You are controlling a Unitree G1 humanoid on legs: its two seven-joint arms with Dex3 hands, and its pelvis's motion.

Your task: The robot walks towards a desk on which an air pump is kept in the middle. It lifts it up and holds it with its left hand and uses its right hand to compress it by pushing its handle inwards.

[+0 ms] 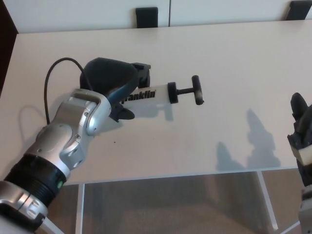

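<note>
While the left hand [109, 85] is closed around the rear of the air pump [146, 93], the white barrel marked "franklin" runs from that grip toward three o'clock, its long axis nearly level with the desk's [219, 48] near edge and tipped slightly upward at the far end. At that end the black T-handle [196, 89] stands out on a short exposed rod, so the stroke looks only partly taken up. From the handle, the right hand [303, 141] lies well apart at about four o'clock, at the picture's right edge, holding nothing; only part of it shows, and whether its fingers are spread or curled cannot be told. To compress, it would need to travel toward ten o'clock and press along the barrel axis. No containers are present. A black cable [53, 73] loops behind the left wrist.
</note>
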